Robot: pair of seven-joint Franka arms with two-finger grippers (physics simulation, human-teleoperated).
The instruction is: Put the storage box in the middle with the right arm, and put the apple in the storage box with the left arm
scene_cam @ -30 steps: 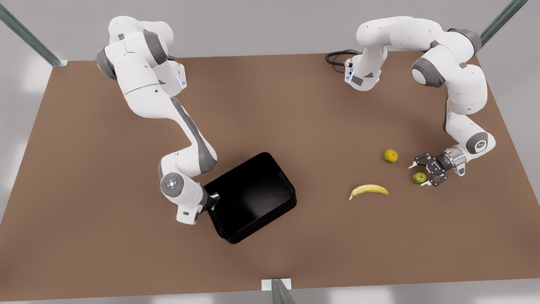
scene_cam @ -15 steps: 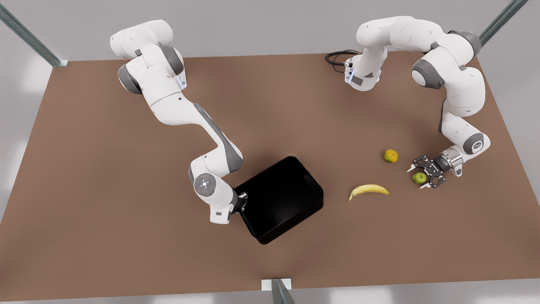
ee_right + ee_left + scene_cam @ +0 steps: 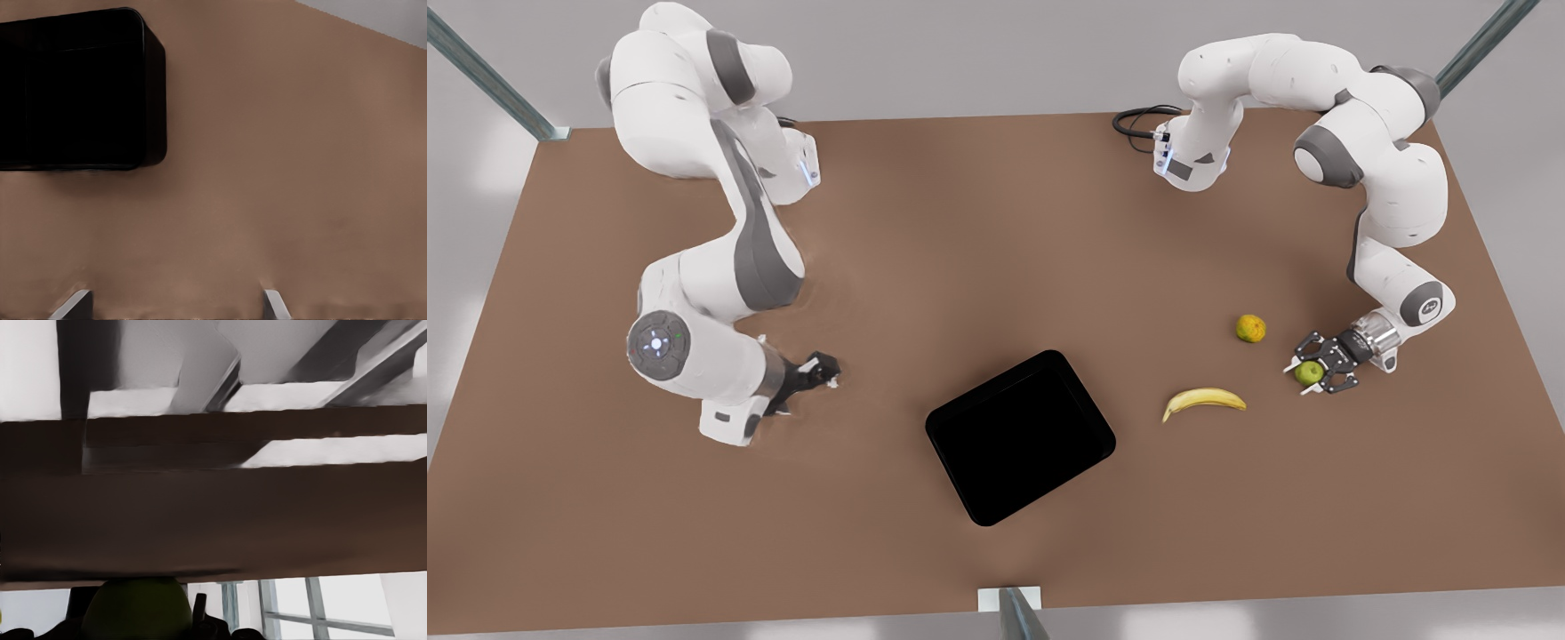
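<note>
With the storage box [image 3: 1021,436] lying mid-table and our right gripper [image 3: 824,371] parted and empty at its 9 o'clock, we squeeze the left gripper [image 3: 1312,373] evenly around the apple [image 3: 1308,372], at 3 o'clock, before lifting

Open tabletop around the box
The storage box [image 3: 1021,436] stands clear; banana [image 3: 1203,399] and orange fruit [image 3: 1250,328] lie between it and the apple [image 3: 1308,372].

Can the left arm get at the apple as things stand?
Probably yes: the left gripper already brackets the apple on the table, fingers either side, nothing between them; whether they grip it is unclear.
</note>
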